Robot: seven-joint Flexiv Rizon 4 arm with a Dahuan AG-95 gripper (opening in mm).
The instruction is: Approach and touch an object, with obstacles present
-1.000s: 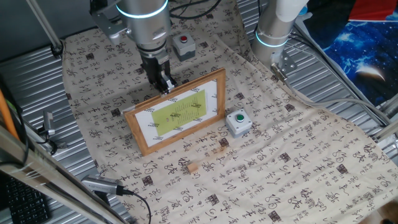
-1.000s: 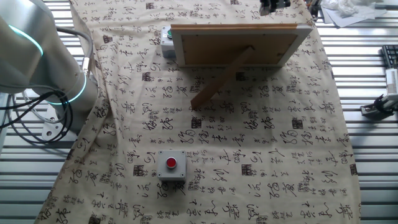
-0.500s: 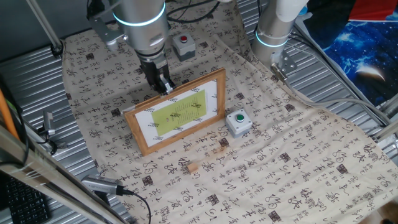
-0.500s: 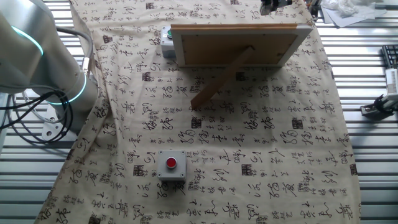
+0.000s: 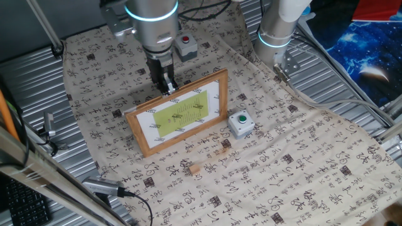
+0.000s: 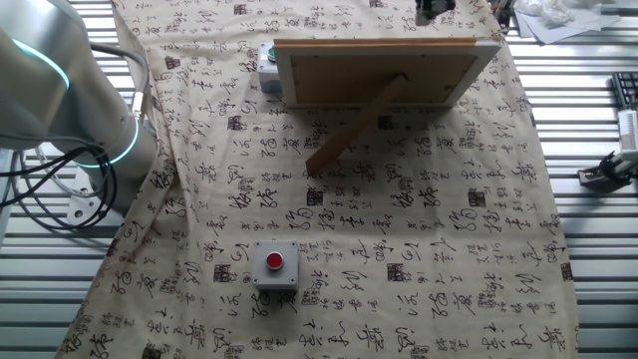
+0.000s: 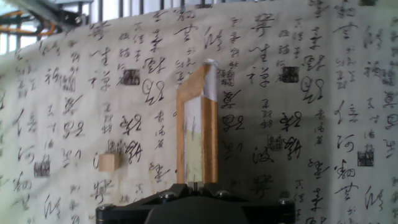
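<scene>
Gripper above the picture frame's back edge; wooden cube lies in front of the frame on the desk.

From one fixed view you see the frame's yellow-green face, the cube on open cloth well apart from the gripper, and a green button box just beside the frame's right end. The other fixed view shows only the frame's back with its prop; the cube is hidden there and the gripper is cut off at the top edge. In the hand view the frame appears edge-on, with the cube to its left. Fingers look close together, holding nothing; exact opening you cannot tell.
</scene>
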